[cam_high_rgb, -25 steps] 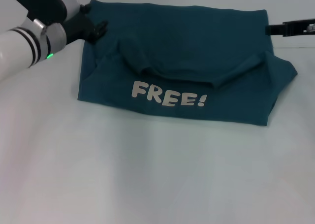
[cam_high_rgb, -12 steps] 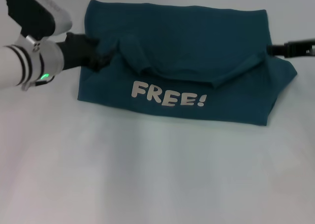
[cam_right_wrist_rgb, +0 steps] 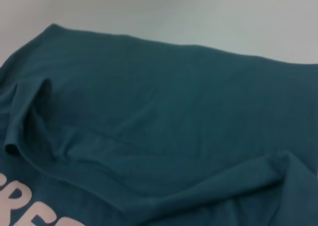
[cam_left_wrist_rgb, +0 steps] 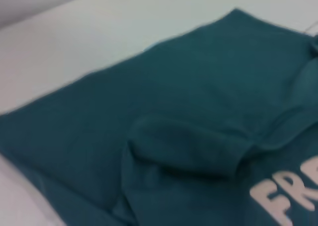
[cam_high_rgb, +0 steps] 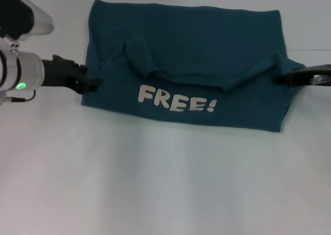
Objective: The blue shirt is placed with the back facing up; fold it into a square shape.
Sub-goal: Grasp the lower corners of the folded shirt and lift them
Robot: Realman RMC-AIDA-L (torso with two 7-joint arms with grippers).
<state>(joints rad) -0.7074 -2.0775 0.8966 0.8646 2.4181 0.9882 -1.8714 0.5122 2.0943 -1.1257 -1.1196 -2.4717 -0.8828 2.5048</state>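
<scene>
At the shirt's left edge the left gripper [cam_high_rgb: 93, 83] reaches in level, its dark fingertips over the cloth low on that side, close to the near-left corner. They have not closed on the fabric; whether they touch it cannot be told. Across from it the right gripper [cam_high_rgb: 279, 80] comes in from the opposite side, its dark tip over the right edge just under the folded-in sleeve; it has not closed on the fabric either, its contact is equally hard to read, and most of that arm is cut off by the frame.

Between the two grippers lies the blue shirt [cam_high_rgb: 196, 44], flat on the white table [cam_high_rgb: 165, 183], already doubled over into a wide band. A lower strip facing up carries the pale FREE! lettering [cam_high_rgb: 177, 101], nearer the left gripper than the right. Above the lettering both sleeves are tucked inward, leaving rumpled ridges and a curved fold line.

Outward from either gripper the table is bare white, and a broad open stretch runs in front of the shirt's near edge. Behind its far edge only a narrow strip shows.

Neither wrist view shows any fingers, only teal cloth, sleeve folds and part of the lettering.
</scene>
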